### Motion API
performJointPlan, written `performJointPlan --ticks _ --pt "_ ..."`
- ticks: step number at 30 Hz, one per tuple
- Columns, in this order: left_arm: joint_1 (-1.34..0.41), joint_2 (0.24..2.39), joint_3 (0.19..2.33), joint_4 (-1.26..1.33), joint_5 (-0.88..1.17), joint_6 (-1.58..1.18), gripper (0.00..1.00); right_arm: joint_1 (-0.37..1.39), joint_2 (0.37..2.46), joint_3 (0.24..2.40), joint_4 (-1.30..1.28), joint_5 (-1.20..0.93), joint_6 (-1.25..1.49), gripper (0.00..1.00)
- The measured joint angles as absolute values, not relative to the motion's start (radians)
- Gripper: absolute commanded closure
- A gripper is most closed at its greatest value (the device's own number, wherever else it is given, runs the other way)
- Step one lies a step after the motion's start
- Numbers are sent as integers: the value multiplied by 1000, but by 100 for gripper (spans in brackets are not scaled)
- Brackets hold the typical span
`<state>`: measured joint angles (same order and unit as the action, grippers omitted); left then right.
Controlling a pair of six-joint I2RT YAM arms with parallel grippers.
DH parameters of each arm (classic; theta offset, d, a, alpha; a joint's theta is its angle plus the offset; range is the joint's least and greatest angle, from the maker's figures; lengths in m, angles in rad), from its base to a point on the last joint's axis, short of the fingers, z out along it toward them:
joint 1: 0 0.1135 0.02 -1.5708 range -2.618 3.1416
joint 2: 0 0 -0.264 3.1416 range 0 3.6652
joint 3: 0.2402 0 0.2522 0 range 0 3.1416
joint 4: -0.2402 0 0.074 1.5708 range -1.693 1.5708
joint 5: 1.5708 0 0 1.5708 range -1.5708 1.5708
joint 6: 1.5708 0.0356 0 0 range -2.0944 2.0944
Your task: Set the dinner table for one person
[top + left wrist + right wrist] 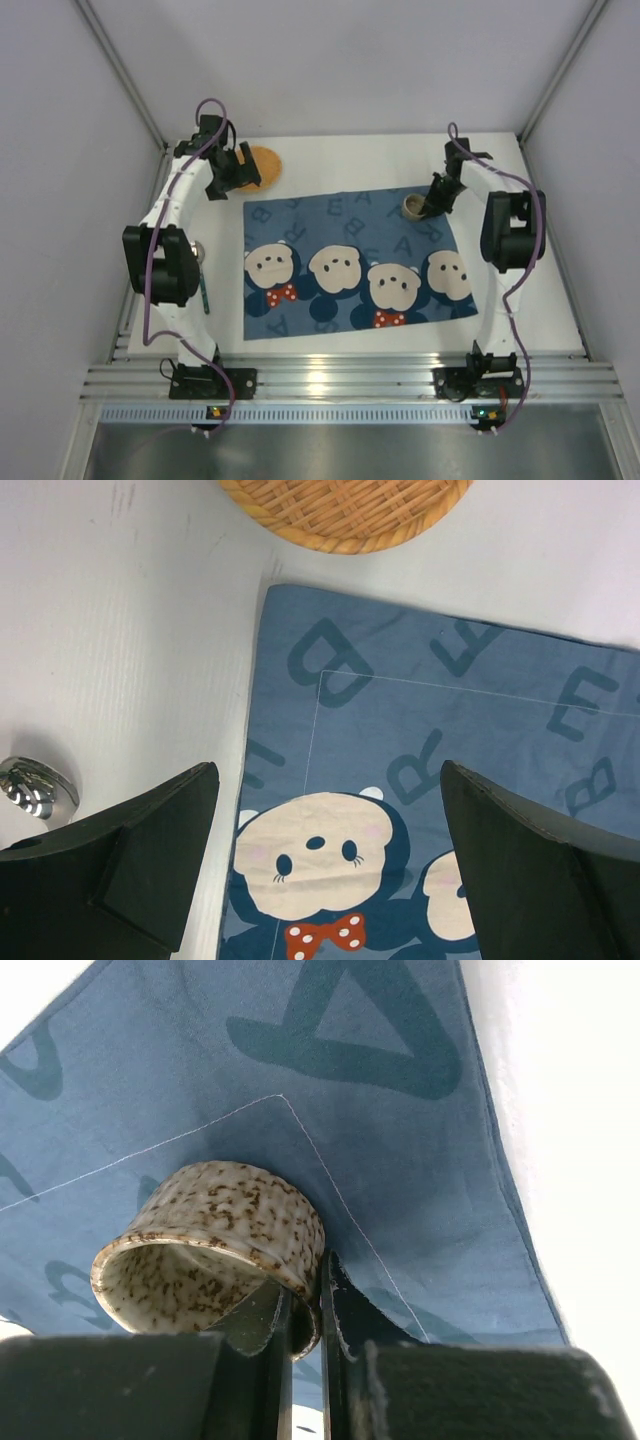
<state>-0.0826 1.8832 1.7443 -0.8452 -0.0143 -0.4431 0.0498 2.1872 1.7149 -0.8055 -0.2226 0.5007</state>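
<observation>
Left gripper (328, 775): jaws spread wide, above far left corner of blue placemat (350, 265).
Right gripper (305, 1305): pinching the rim of speckled cup (215, 1250).
Dinner table (350, 150): white, under placemat and both arms.

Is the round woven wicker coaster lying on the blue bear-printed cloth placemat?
No, the woven wicker coaster sits on the bare white tabletop, beyond the corner of the blue placemat.
</observation>
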Motion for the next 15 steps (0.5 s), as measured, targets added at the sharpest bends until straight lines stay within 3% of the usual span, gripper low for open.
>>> performJointPlan --ticks 15 --pt "-4 1988 1764 -818 12 -439 3 81 2232 1814 -924 -60 562 100"
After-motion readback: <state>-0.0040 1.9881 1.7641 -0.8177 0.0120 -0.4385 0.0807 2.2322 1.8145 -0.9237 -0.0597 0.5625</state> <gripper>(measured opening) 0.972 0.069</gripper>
